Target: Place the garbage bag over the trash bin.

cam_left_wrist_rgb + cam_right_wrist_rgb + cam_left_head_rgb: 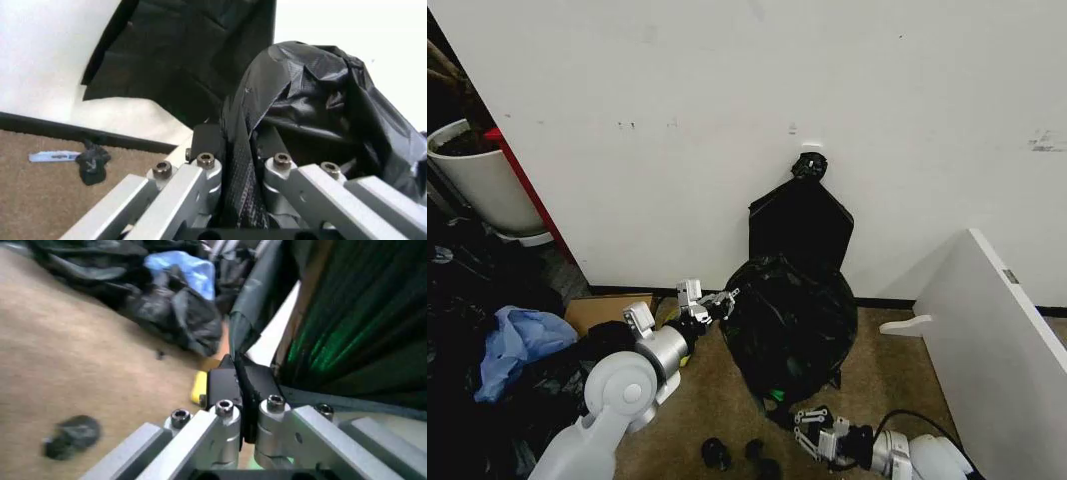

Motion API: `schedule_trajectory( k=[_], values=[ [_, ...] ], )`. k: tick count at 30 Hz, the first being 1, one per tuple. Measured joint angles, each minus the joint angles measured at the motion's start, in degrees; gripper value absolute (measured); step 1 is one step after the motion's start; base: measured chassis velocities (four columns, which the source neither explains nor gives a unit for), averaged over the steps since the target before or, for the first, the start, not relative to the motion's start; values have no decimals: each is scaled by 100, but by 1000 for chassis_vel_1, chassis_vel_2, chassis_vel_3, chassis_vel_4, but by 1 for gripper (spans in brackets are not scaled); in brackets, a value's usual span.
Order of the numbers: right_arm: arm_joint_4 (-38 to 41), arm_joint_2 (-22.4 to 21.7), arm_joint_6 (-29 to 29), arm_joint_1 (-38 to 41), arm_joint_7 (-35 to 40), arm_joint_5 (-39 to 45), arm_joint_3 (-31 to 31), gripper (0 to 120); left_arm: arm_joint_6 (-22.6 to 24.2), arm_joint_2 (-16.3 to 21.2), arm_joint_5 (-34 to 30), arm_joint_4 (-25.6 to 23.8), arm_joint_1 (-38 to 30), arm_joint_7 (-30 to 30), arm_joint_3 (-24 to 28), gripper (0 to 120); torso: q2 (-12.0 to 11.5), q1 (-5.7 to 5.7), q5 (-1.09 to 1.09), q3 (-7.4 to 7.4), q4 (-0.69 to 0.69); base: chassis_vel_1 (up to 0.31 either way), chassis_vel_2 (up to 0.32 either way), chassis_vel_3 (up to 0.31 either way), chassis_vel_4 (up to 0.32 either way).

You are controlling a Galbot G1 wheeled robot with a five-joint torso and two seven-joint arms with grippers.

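Note:
The garbage bag [789,320], glossy wrinkled black film, is draped over a round bulging shape on the brown floor by the white wall. The trash bin is hidden under it; a green tint [333,340] shows through the film in the right wrist view. My left gripper [719,303] is at the bag's left side, shut on a fold of the film [240,165]. My right gripper [805,424] is low at the bag's front base, shut on a thin edge of film [244,385].
A flat black bag [800,225] with a knotted top hangs on the wall behind. A white board [997,330] slants at the right. A cardboard box [602,310], a black heap with blue cloth [522,345] and a white planter pot [482,180] are at the left. Small black items [717,452] lie in front.

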Motion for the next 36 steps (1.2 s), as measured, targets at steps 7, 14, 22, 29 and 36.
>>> schedule_trajectory(
  k=[7, 14, 22, 29, 36],
  values=[
    [-260, 215, 147, 332, 540, 25, -87, 0, -238, -116, -105, -135, 293, -29, 88, 5, 0, 0, 0, 0, 0, 0, 0, 0, 0],
    [-816, 362, -97, 484, 2316, -2391, 395, 0, -72, -152, -328, -267, 340, -182, -51, 5, 0, 0, -1, 0, -1, 0, 0, 0, 0],
    [-607, 81, 103, 209, 2080, -163, -6, 14, -373, 75, 226, -39, 309, 67, -95, 5, 0, 0, -1, 0, -1, 0, 0, 0, 0],
    [-703, -178, 221, 205, -990, 1956, 524, 38, -702, 144, 636, 433, 40, 198, -23, 5, 1, 0, 0, 0, 0, 0, 0, 0, 0],
    [-589, -418, -260, 97, -2148, 3863, 1095, 65, -905, 159, 988, 762, -218, 291, 123, 5, 1, 0, 0, 0, -1, 0, 0, 0, 0]
  ],
)
